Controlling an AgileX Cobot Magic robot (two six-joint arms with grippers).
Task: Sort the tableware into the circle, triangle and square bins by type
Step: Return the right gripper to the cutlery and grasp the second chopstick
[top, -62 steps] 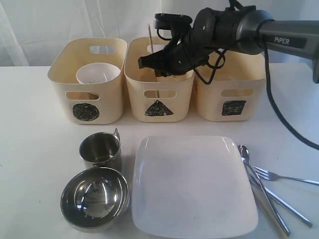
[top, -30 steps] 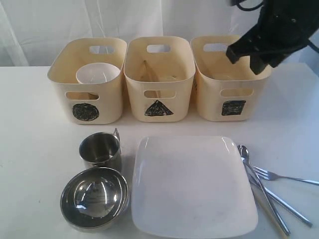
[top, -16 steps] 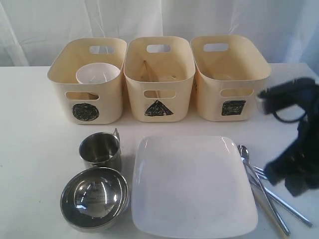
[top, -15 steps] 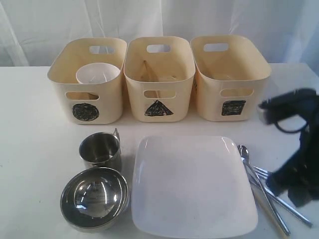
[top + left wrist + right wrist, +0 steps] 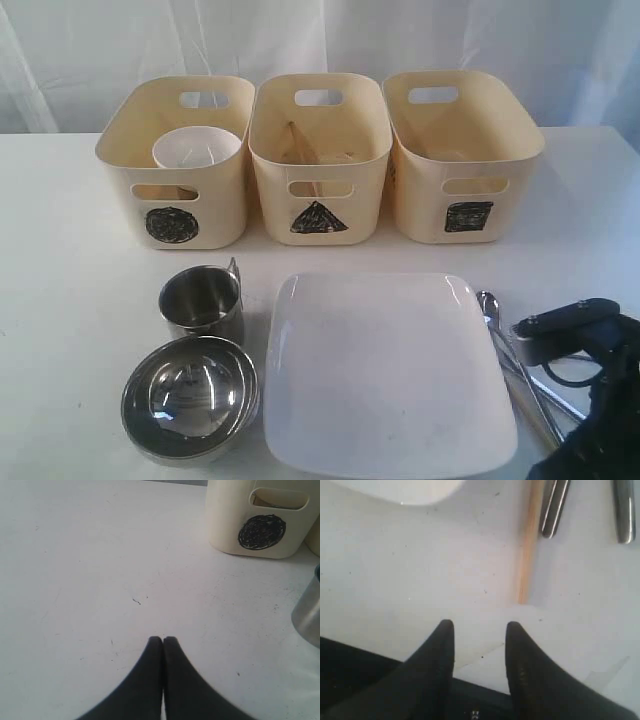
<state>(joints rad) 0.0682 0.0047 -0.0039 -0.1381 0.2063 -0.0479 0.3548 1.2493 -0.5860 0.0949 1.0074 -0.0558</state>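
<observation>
Right gripper (image 5: 480, 626) hung part-open and empty; I saw the chopstick (image 5: 528, 545) on the table (image 5: 395, 570) beside the plate (image 5: 395, 487), just ahead of its tips, long axis running straight away, nearest this arm.

Right arm (image 5: 612, 400): black casing, grey block (image 5: 556, 331), looped black cable (image 5: 566, 377). Left gripper (image 5: 163, 640), right gripper (image 5: 479, 628): matte black tapered fingers.

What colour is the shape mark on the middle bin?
Black: a scribbled triangle on the cream plastic middle bin, clearest in the exterior view.
</observation>
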